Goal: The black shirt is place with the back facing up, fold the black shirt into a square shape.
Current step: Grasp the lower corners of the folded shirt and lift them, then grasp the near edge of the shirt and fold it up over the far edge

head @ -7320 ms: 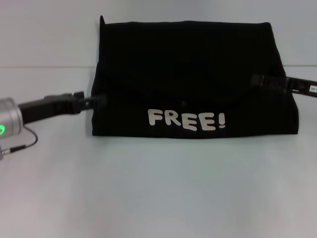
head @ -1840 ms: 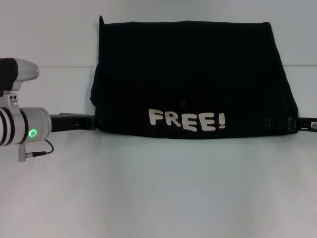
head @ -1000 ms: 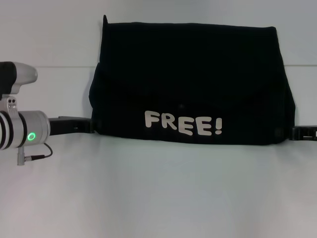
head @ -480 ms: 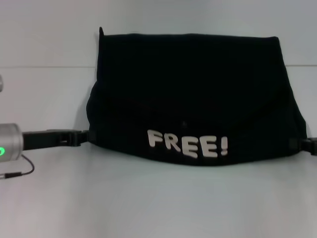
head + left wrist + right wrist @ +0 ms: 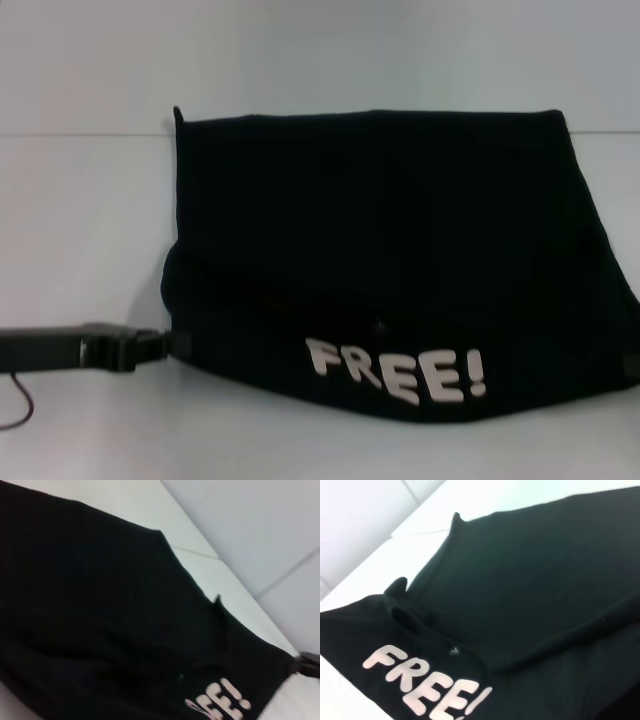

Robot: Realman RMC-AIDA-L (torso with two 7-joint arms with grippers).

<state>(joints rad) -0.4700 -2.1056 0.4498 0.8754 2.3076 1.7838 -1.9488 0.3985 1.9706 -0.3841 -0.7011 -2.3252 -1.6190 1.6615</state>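
Head view: the black shirt (image 5: 385, 265) lies on the white tabletop (image 5: 90, 220), lettered fold nearest the robot. The left gripper (image 5: 168, 345) meets that fold's left corner; the right gripper (image 5: 630, 365) barely shows at the right corner. Both grippers' jaws are pinching cloth. To square it well, both corners should travel level, keeping the edge taut.

Left wrist view: plain dark cloth, the white lettering (image 5: 220, 705) beside one edge.

Right wrist view: smooth layered folds, a small collar tag above the lettering.
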